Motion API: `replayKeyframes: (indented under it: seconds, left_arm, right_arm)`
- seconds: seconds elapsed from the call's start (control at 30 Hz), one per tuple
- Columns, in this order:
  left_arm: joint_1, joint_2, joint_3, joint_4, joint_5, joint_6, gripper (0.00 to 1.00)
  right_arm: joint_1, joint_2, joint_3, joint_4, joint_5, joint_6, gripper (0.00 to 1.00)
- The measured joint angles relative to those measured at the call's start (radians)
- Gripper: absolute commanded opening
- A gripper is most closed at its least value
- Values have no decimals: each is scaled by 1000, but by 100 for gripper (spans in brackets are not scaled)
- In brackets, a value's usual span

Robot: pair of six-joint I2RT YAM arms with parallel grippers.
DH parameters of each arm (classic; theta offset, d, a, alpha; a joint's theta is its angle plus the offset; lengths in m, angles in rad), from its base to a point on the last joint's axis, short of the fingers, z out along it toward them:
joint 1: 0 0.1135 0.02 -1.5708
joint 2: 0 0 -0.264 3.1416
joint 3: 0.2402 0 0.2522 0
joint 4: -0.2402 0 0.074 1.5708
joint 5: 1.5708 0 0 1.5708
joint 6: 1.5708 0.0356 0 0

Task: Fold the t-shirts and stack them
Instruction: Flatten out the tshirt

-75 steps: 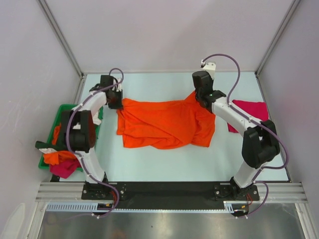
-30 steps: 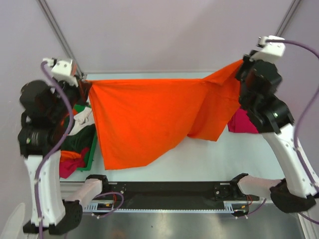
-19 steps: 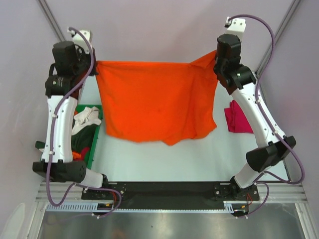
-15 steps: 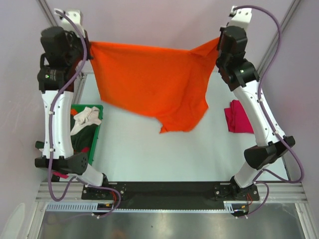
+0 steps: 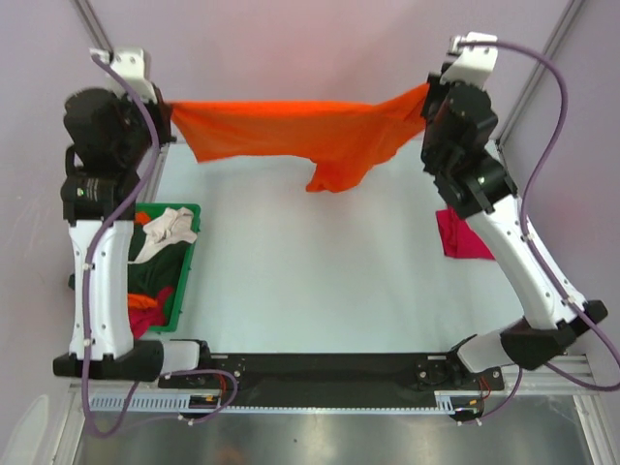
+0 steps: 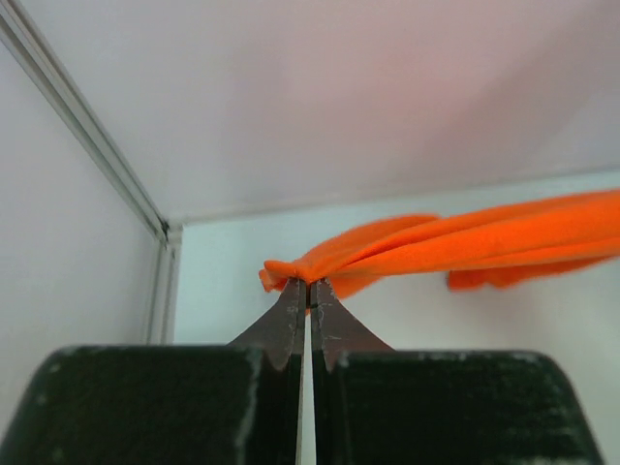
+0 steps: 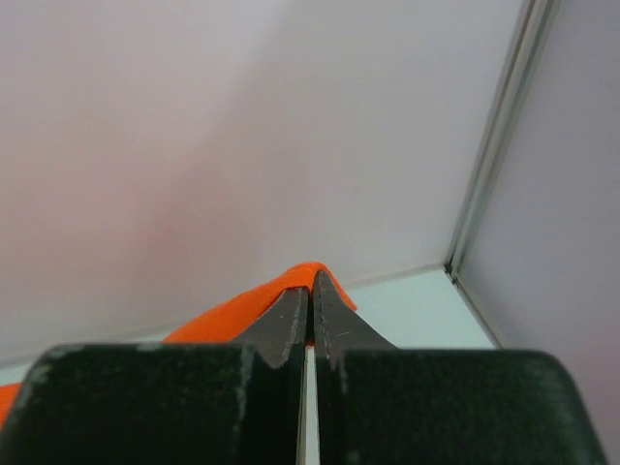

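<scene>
A bright orange t-shirt [image 5: 291, 131] hangs stretched in the air between both raised arms, high over the far side of the table, its loose part swung up and away. My left gripper [image 6: 308, 283] is shut on the shirt's left corner [image 6: 291, 268]. My right gripper [image 7: 311, 275] is shut on its right corner [image 7: 242, 310]. In the top view the left gripper [image 5: 167, 108] is at the far left and the right gripper [image 5: 426, 97] at the far right. A magenta-red t-shirt [image 5: 465, 234] lies folded on the table at the right.
A green bin [image 5: 186, 254] at the left table edge holds cream [image 5: 163, 232], dark green, orange and magenta cloth. White enclosure walls and metal corner posts [image 5: 97, 29] stand close behind both raised arms.
Both arms lifted the orange shirt off the table and spread it wide. Over the last half second its hanging body swung up and back, so it now shows as a narrow band.
</scene>
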Motion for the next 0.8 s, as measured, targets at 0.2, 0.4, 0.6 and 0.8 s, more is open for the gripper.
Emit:
replayKeyframes:
  seconds: [0.2,0.4,0.6,0.8]
  left_arm:
    - [0,-230,-225,-95,36,0,0]
    - [0,-378,-51,-189,72,-1,0]
    - [0,-405,74,-202,114,-16,0]
    - [0,-338,1,-211,144,-16,0]
  right_arm:
    - [197,-198,-224,80,156,-117,0]
    - [485,-283,-207,417,312,-453,0]
    - [521,-219,-64,589,346,-613,0]
    - [336,-125,35,439,287,-480,0]
